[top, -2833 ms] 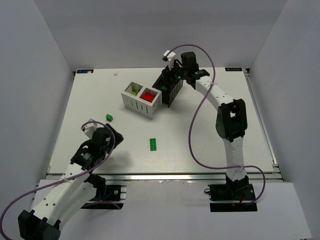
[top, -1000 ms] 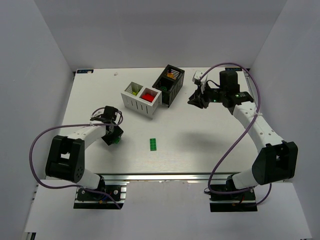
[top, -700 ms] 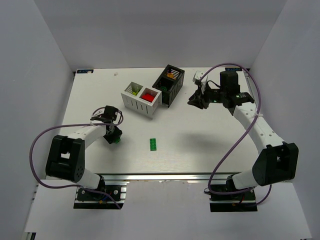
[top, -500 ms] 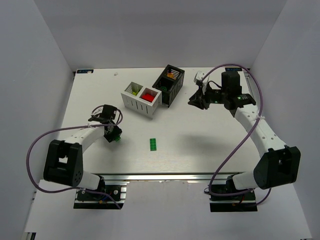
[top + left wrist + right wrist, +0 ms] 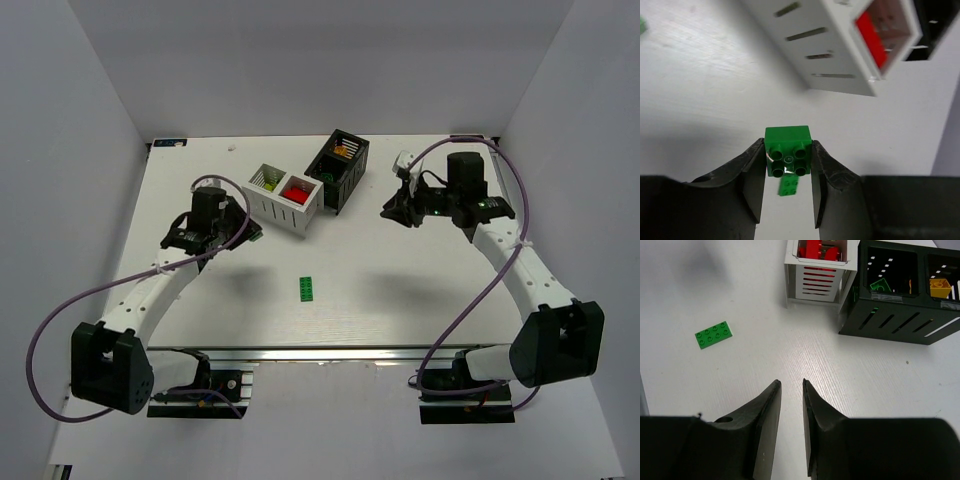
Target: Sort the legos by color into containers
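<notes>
My left gripper (image 5: pixel 788 150) is shut on a dark green square lego (image 5: pixel 788 156), held above the table just left of the white container (image 5: pixel 270 205). That container holds lime green legos (image 5: pixel 267 181) and red legos (image 5: pixel 297 190). The black container (image 5: pixel 345 185) behind it holds a dark green lego (image 5: pixel 881 286) and orange-yellow legos (image 5: pixel 940 289). A flat green lego (image 5: pixel 307 288) lies on the table in front. My right gripper (image 5: pixel 791 382) hovers right of the black container, its jaws a narrow gap apart with nothing between them.
Grey walls enclose the white table (image 5: pixel 420 290) on three sides. The table's metal front rail (image 5: pixel 330 353) runs between the two arm bases. A purple cable (image 5: pixel 470 290) loops along the right arm.
The left gripper closed on the dark green lego, lifted it and carried it up and right toward the white container. The right gripper drifted slightly right.
</notes>
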